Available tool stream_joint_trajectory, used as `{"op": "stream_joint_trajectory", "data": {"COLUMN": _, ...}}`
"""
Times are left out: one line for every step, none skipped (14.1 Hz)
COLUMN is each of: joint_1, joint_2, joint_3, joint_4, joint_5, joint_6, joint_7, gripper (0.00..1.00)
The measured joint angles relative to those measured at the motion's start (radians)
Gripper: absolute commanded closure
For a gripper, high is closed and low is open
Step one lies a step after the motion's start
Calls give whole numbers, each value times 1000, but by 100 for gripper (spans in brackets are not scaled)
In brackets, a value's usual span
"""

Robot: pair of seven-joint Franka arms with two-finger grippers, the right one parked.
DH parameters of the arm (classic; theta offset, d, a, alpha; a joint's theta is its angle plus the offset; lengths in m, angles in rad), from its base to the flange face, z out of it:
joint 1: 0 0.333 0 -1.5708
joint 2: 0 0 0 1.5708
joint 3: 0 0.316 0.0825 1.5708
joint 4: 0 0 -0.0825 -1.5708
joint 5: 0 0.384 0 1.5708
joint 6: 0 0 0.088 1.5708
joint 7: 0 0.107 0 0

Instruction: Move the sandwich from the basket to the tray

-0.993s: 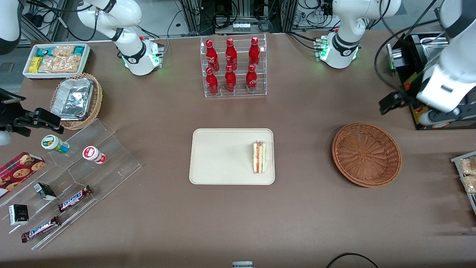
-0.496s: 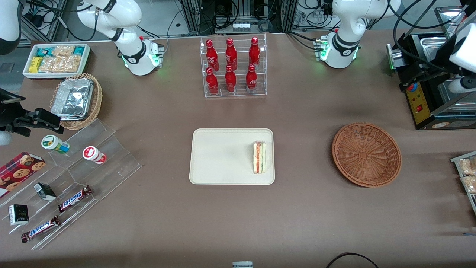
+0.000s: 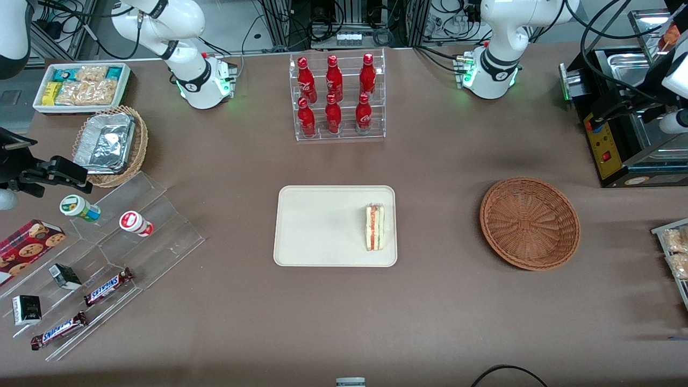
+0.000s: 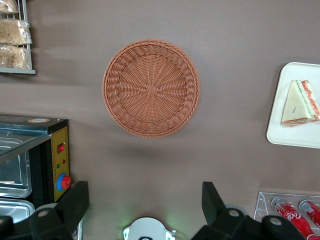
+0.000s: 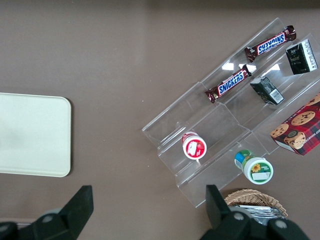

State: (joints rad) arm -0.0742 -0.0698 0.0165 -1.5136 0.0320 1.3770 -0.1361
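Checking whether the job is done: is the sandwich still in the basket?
No: the basket holds nothing, the sandwich lies on the tray, and the open hand hangs above the table.

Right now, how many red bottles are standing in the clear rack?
6: three in the rack's upper row, three in the lower row. None seems hidden.

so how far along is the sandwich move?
Looks done: the sandwich lies on the tray and the basket holds nothing. In hand: nothing, the gripper hangs high above the table with open jaws, near the basket. Nothing visibly left.
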Motion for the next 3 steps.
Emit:
{"op": "stream_joint_trajectory", "data": {"joint_1": 0, "joint_2": 0, "joint_3": -2, "joint_4": 0, "joint_5": 0, "joint_6": 1, "joint_7": 0, "gripper": 0}}
{"op": "stream_joint_trajectory", "data": {"joint_1": 0, "joint_2": 0, "joint_3": -3, "joint_4": 0, "joint_5": -1, "joint_6": 4, "joint_7": 0, "gripper": 0}}
{"op": "stream_joint_trajectory", "data": {"joint_1": 0, "joint_2": 0, "joint_3": -4, "joint_4": 0, "joint_5": -1, "joint_6": 7, "joint_7": 0, "gripper": 0}}
